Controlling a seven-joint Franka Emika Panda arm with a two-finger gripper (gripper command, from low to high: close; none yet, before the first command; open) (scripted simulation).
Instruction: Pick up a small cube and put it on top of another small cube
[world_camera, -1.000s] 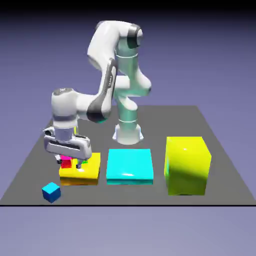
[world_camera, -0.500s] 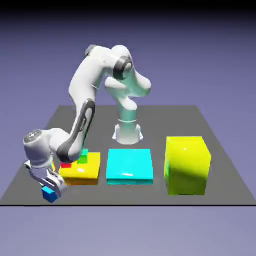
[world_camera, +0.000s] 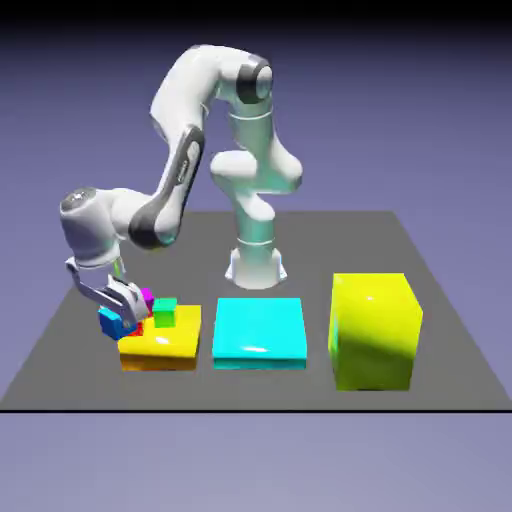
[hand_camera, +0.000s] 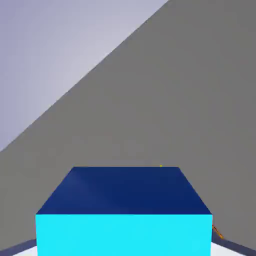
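My gripper (world_camera: 121, 312) is closed on the small blue cube (world_camera: 111, 322), which I hold lifted off the table (world_camera: 60, 340), clear of the grey surface. In the hand view the blue cube (hand_camera: 124, 212) fills the lower middle of the frame, its bright cyan face nearest the camera and a dark blue face running away from it; it hides most of my fingers, and only thin grey slivers show at the 2 bottom corners. Beyond the cube lies bare grey table (hand_camera: 190, 100), with the backdrop in the far upper-left corner.

In the exterior view, the flat yellow block (world_camera: 160, 342) sits just below and beside my hand. A small red cube (world_camera: 133, 329) rests on it, touching or almost touching the blue cube I carry. A small green cube (world_camera: 165, 313) stands on the same block, just past my fingers. A small magenta piece (world_camera: 147, 297) shows right at my fingers; what it is I cannot tell.
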